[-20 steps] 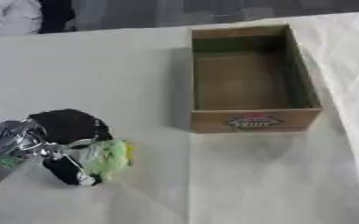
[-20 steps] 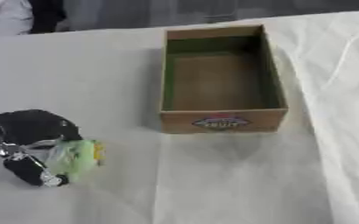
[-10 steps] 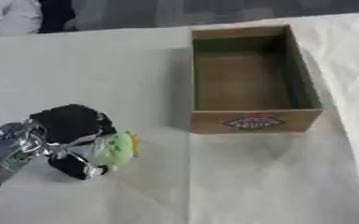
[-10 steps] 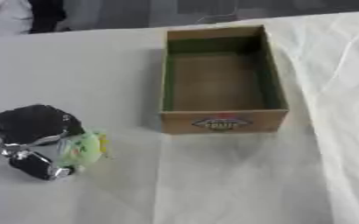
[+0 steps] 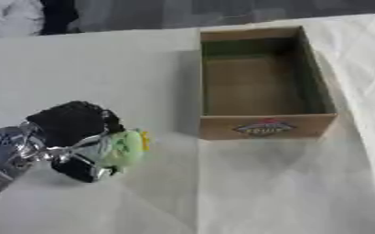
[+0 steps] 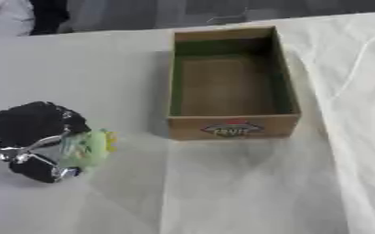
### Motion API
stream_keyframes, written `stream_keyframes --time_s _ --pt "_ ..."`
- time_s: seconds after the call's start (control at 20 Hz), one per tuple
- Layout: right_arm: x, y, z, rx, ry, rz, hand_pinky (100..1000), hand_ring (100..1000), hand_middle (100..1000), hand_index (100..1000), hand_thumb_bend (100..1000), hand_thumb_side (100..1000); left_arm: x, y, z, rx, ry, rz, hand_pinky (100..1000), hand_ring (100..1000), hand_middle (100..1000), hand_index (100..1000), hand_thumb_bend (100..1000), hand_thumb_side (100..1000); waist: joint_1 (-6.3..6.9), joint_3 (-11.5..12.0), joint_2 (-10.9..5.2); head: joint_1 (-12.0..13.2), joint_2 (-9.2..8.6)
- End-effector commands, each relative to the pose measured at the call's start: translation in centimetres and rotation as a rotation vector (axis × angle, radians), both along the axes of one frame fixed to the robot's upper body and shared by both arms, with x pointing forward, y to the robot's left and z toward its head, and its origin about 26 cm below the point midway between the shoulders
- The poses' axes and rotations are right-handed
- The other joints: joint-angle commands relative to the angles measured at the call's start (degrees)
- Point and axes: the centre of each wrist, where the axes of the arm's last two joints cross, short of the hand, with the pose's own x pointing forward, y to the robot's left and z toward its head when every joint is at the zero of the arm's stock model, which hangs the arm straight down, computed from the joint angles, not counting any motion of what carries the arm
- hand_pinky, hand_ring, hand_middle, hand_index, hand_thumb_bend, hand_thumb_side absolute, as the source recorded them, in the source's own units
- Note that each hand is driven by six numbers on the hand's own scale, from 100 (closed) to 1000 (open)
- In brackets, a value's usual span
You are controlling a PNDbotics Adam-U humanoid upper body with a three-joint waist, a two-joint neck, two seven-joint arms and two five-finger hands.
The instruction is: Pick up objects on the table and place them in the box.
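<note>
A small pale-green soft toy (image 5: 126, 147) with a bit of yellow at its top is sitting in the curled fingers of the left hand (image 5: 72, 137), near the worktop's (image 5: 103, 64) left side. The cardboard box (image 5: 264, 82) is standing open and upright, well apart to the right, its inside bare, a red-and-blue label showing on its near wall.

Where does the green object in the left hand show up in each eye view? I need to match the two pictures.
Left eye view: the green object sits lower left, held by the left hand, left of the box's near wall.
Right eye view: the green object lies nearer the left edge, at about the same height.
Shared landmark: the label on the cardboard box, on its near wall.
</note>
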Motion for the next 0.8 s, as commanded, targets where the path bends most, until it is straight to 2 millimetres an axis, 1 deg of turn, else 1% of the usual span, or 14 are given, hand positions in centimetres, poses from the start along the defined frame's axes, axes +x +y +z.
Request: stream_keyframes --time_s 0.05,0.3,0.5,0.65,0.8 --pt "-0.3 -0.2 0.7 -0.011 -0.022 0.002 805 829 614 742 100 1000 -0.5 0.7 2.4 0.006 -0.079 0.011 442 512 472 742 100 480 -0.02 0.07 -1.39 0.0 -0.83" --pt "-0.3 -0.2 0.8 -0.012 -0.023 0.002 805 829 614 742 100 1000 -1.1 0.8 5.5 -0.06 -0.217 0.011 423 486 450 723 100 504 0.39 -0.2 -1.73 -0.02 -1.01" --pt "-0.3 -0.2 0.8 -0.015 -0.022 0.003 805 829 614 742 100 1000 -1.1 0.5 8.4 -0.137 -0.312 -0.025 408 468 429 704 100 523 0.8 -0.39 -2.0 -0.15 -0.7" --pt "-0.3 -0.2 0.9 -0.018 -0.023 0.008 805 828 614 742 100 1000 -0.2 0.4 9.7 -0.171 -0.329 -0.047 405 466 429 702 100 531 1.06 -0.72 -2.22 0.03 -0.53" --pt "-0.3 -0.1 1.0 -0.02 -0.025 0.014 804 827 615 742 100 1000 1.3 0.2 10.8 -0.201 -0.34 -0.051 397 458 426 699 100 536 1.25 -1.28 -2.43 0.36 -0.32"
